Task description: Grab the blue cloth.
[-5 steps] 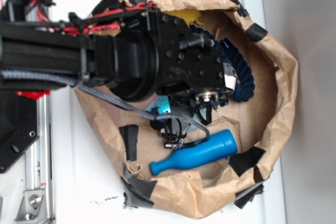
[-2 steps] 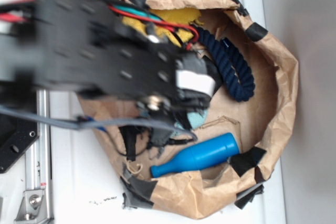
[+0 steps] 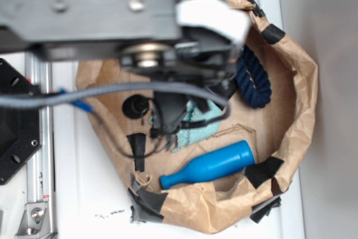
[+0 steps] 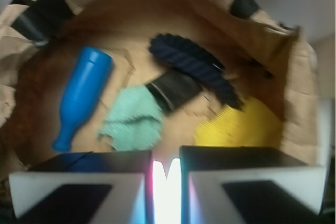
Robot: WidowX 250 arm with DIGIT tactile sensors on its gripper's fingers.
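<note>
Paper bag wall: crumpled brown paper patched with black tape, ringing everything in both views; it lies as it did a second ago.

Arm: now fills the top left of the exterior view, blurred and much nearer the camera than 0.4 s ago, when it crossed the bag's middle; a second ago it hid most of the bag's left half.

Gripper: in the wrist view its two white-faced pads stand close together with only a thin bright slit between them, and nothing sits in that slit.

Yellow cloth: lies at the right of the wrist view, beside the rope; in the exterior view the arm now hides it, though it showed 0.4 s ago.

Blue bottle: glossy plastic, lying on its side near the bag's lower wall, unmoved across the three moments.

Navy rope: a thick twisted curve against the right side of the bag floor, where it was before.

Blue cloth: pale teal, crumpled on the bag floor just above the bottle, apart from the gripper; far more of it is uncovered than in the earlier frames, with dark cable hanging over its left edge.
</note>
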